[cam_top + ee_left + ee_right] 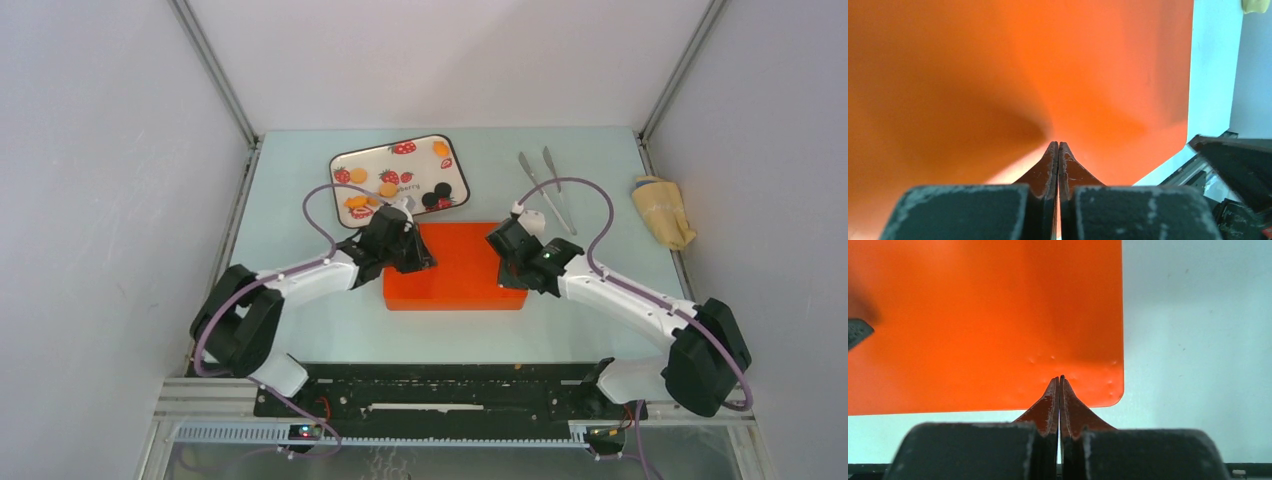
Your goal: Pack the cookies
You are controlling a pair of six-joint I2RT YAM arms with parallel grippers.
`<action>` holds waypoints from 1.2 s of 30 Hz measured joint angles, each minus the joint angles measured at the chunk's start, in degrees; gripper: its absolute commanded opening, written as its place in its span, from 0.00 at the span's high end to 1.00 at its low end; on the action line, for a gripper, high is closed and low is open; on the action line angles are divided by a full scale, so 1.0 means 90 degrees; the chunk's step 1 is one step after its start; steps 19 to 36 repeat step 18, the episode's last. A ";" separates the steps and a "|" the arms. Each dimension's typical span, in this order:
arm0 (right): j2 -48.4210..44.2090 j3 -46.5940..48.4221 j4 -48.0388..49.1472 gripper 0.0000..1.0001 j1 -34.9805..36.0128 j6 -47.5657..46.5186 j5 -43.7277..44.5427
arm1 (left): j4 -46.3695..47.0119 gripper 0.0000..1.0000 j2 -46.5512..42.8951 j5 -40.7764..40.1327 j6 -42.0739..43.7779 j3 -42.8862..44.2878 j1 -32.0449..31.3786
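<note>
1. Cookies. The cookies (358, 175) are small, flat, round discs. Most are golden-orange and a few are black (445, 188). All visible cookies lie loose on a white tray (345, 160) printed with red strawberries, at the far left-centre of the pale surface (450, 335). The orange ones sit mainly on the left half of the tray, with one near its far right corner. The black ones sit close together near the right edge.

2. Orange box. A flat orange box (460, 275) with rounded corners lies just in front of the tray, between the two arms. Its top is plain and smooth, with small dimples near one corner in the right wrist view.

3. Left tool. The left tool (1058, 145) is closed, its fingers pressed together with no gap. The tips meet the orange top near the box's middle.

4. Right tool. The right tool (1061, 378) is likewise closed, finger against finger, with the tips touching the orange top close to a rounded corner on the box's right side.

5. Other items. Metal tongs (553, 178) lie beyond the right arm. A yellow cloth (662, 210) lies at the right edge.
</note>
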 measured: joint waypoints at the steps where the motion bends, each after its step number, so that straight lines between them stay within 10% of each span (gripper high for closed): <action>1: -0.0034 0.0121 -0.0102 0.99 0.0022 -0.0041 0.0097 | -0.0170 1.00 -0.0136 -0.0107 0.0027 -0.0002 -0.0015; 13: -0.0529 0.0889 -0.0442 0.97 0.0165 -0.0440 0.1056 | -0.1217 0.97 -0.3254 -0.2142 0.0636 -0.0002 -0.0168; 36: -0.0495 0.0889 -0.0646 0.95 0.0250 -0.0476 0.1294 | -0.1433 0.97 -0.3310 -0.2487 0.0692 -0.0015 -0.0172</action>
